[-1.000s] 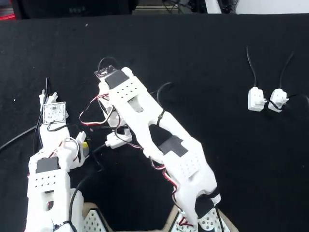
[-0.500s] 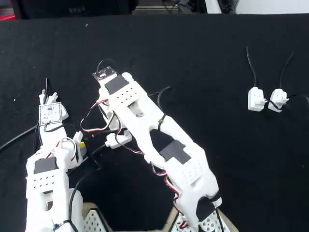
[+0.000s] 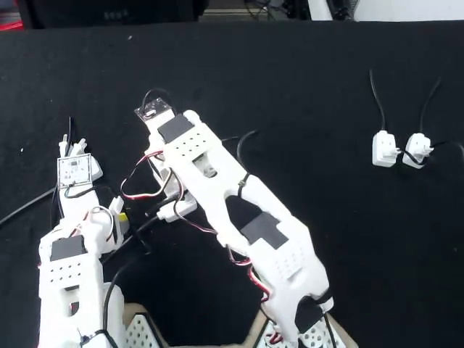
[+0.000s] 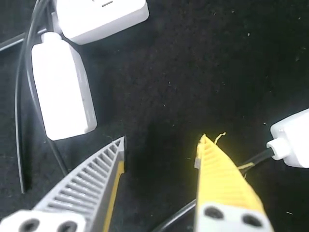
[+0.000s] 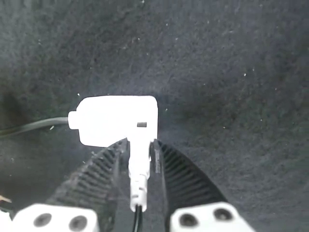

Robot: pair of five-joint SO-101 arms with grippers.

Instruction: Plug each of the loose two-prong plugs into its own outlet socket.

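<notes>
My right gripper point(image 5: 140, 151) is shut on a slim white plug point(image 5: 139, 170), whose tip meets a white socket block point(image 5: 116, 121) lying on the black cloth. From above, the right arm point(image 3: 217, 181) stretches diagonally to the upper left, with a white block point(image 3: 177, 209) showing beside it. My left gripper point(image 4: 161, 145) is open over bare cloth. Just beyond its grey finger point(image 4: 91, 183) lie a white plug point(image 4: 60, 94) and a white outlet point(image 4: 99, 14). Another white corded piece point(image 4: 292, 137) lies past the yellow finger point(image 4: 217, 179).
Two white plug-and-socket pieces point(image 3: 384, 148) point(image 3: 417, 150) with black cords sit at the far right of the table point(image 3: 304, 87). Black cables run past the left arm point(image 3: 69, 268). Red and white servo wires loop between the arms.
The right arm's wrist has swung a little to the left with the plug held. The white block beside it turned slightly. The left arm is nearly still.
</notes>
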